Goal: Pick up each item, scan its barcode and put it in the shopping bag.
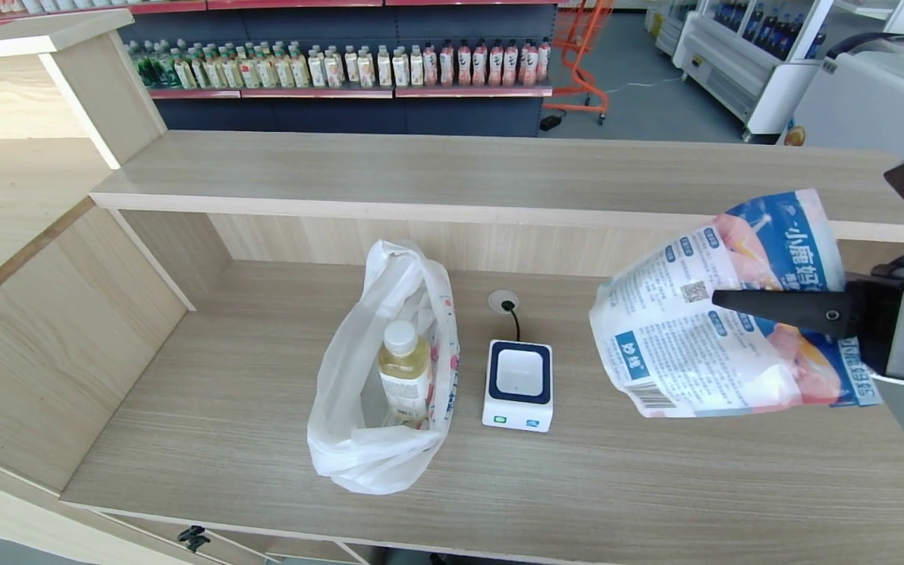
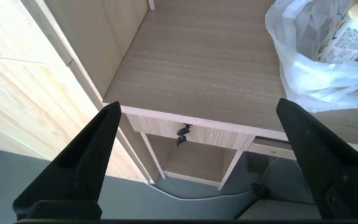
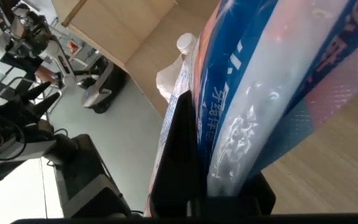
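Your left gripper (image 2: 194,109) hangs just off the near edge of the surface (image 1: 656,471), jaws spread wide with nothing between them.

On the surface, left of centre, is a white plastic shopping bag (image 1: 358,447) with its mouth open. A white-capped drink bottle (image 1: 405,369) stands inside it.

Just beside the bag, to the right, is the barcode scanner (image 1: 518,384): white body, dark-framed window facing up. Its black cable (image 1: 513,318) runs back to a grommet hole.

Your right gripper (image 1: 723,300) comes in from the right, jaws clamped on a blue, pink and white snack pouch (image 1: 679,353). The pouch is held in the air to the right of the scanner, barcode at its lower corner.

Behind is a raised counter ledge (image 1: 421,169); farther back, a store shelf of bottled drinks (image 1: 342,67).
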Available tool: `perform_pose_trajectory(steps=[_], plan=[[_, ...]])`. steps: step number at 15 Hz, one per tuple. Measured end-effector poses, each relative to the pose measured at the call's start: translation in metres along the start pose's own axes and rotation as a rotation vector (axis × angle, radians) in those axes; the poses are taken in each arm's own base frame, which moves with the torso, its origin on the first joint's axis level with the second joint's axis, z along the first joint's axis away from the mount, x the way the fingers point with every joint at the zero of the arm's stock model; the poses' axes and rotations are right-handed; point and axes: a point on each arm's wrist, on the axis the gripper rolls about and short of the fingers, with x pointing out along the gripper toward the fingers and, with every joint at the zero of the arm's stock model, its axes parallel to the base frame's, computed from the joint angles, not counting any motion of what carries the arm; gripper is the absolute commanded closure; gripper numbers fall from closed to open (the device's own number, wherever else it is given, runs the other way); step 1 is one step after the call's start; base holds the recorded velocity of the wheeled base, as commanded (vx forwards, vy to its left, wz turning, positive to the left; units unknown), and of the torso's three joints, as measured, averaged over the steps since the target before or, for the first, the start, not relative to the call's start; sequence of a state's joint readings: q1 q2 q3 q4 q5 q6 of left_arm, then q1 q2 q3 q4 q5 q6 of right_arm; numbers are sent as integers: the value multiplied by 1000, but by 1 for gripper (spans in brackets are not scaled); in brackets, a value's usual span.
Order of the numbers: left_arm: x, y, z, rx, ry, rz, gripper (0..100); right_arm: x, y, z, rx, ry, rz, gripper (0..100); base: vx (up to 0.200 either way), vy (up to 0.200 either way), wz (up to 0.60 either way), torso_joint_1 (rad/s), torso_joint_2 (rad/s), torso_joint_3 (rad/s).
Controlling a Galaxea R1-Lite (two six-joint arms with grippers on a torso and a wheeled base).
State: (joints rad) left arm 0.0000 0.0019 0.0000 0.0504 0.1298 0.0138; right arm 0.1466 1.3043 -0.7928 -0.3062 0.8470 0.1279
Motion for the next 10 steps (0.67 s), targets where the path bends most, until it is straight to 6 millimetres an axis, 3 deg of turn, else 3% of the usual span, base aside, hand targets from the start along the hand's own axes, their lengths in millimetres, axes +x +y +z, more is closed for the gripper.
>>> perform_pose_trajectory(steps=[5, 10], plan=[[0, 0, 0, 0, 0, 0, 0, 52, -43, -1, 14, 35, 19, 100, 0, 0, 0, 0, 0, 0], [0, 0, 0, 0, 0, 0, 0, 130, -65, 9, -16, 59, 75, 100, 0, 0, 0, 0, 0, 0]])
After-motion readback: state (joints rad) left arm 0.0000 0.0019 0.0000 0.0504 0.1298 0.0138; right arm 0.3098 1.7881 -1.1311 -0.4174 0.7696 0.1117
